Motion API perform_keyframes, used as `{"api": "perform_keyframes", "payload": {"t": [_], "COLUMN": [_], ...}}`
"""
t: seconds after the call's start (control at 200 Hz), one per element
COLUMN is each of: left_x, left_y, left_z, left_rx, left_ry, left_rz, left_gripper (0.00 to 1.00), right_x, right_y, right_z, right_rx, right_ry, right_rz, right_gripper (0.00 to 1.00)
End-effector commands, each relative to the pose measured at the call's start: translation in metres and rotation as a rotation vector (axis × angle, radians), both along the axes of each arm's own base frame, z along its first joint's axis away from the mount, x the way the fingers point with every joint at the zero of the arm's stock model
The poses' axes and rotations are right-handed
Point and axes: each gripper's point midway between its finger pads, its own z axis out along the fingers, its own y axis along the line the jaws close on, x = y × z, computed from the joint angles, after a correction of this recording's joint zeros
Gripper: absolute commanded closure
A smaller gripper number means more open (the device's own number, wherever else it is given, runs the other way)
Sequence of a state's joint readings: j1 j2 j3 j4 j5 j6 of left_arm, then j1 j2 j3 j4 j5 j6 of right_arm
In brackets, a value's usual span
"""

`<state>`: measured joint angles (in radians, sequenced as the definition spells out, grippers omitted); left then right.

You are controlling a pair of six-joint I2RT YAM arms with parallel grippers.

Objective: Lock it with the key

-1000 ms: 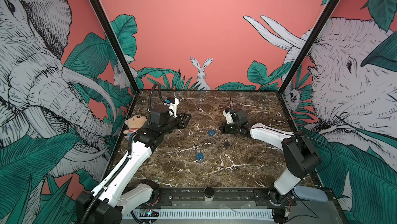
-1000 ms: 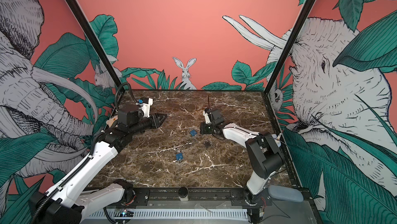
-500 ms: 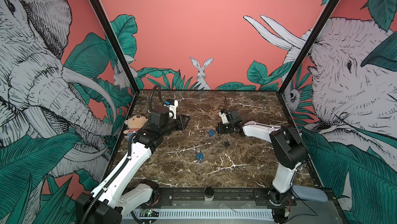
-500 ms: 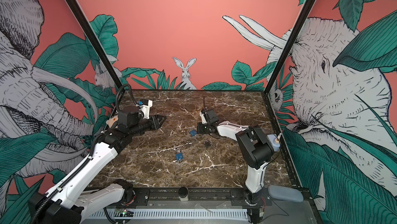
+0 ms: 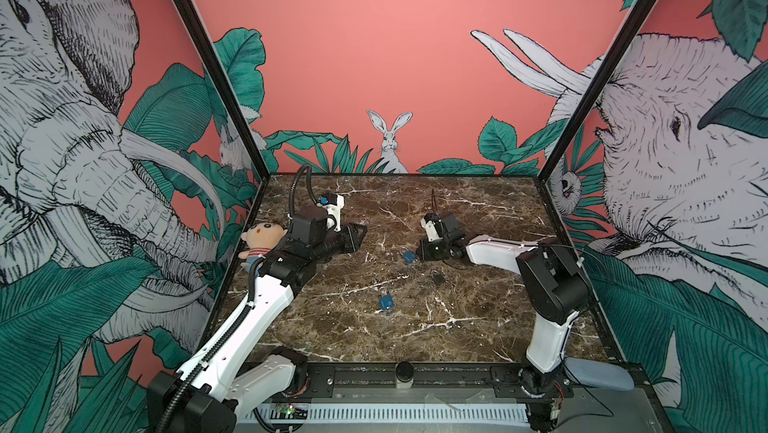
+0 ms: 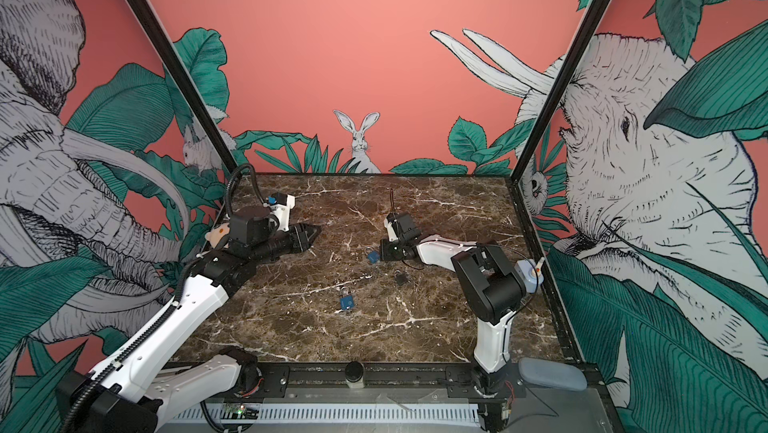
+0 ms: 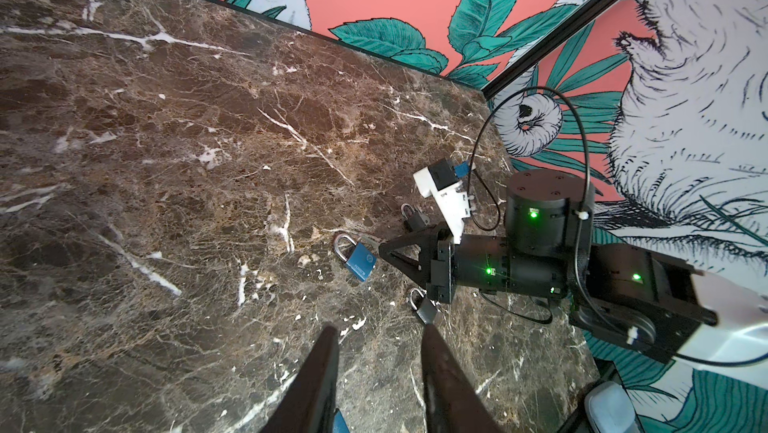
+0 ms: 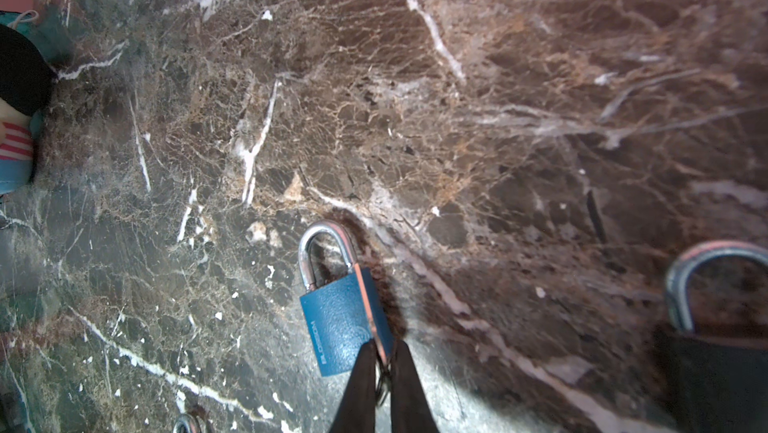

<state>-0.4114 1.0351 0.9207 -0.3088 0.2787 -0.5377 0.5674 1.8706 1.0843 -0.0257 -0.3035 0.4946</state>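
Pinching key (image 8: 381,387), seemingly; right hand (image 8: 384,348) narrow at blue padlock (image 8: 338,323) base.

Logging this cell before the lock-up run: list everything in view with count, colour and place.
table: one, brown marble, floor of the cell
blue padlocks: two, blue with silver shackles, one at the right tool's tip, one nearer the front
dark padlocks: two, dark grey, one on each side of the right tool, the second here
key: one, metal, at the base of the nearer-tool blue padlock
plush toy: one, tan face and striped top, left table edge
grey pad: one, blue-grey, front right corner
left tool: one, black, open and empty, far left of the table
right tool: one, black, pinched on the key, mid-table
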Motion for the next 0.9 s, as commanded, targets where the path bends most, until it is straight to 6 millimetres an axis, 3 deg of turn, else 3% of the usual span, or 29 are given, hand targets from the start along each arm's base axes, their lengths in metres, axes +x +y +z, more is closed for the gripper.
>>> {"api": "perform_keyframes", "payload": {"t": [0.0, 0.26, 0.57, 0.69, 0.895], "left_x": [-0.001, -0.001, -0.002, -0.003, -0.016], "left_y": [0.004, 0.005, 0.008, 0.011, 0.031], "left_z": [-0.004, -0.003, -0.004, -0.006, -0.024], "left_rx": [0.01, 0.008, 0.017, 0.033, 0.117], "left_ry": [0.007, 0.005, 0.002, 0.009, 0.053], "left_rz": [0.011, 0.012, 0.02, 0.026, 0.074], "left_gripper": [0.64, 0.64, 0.64, 0.65, 0.64], "right_x": [0.004, 0.004, -0.003, -0.017, -0.059], "right_y": [0.007, 0.006, 0.001, 0.001, 0.007], "right_z": [0.0, 0.002, 0.041, 0.057, 0.061], "right_rx": [0.013, 0.011, 0.013, -0.006, -0.103], "right_ry": [-0.011, -0.013, -0.077, -0.106, -0.116], "right_rz": [0.007, 0.01, 0.025, 0.055, 0.128], "right_gripper": [0.88, 0.84, 0.82, 0.81, 0.79]}}
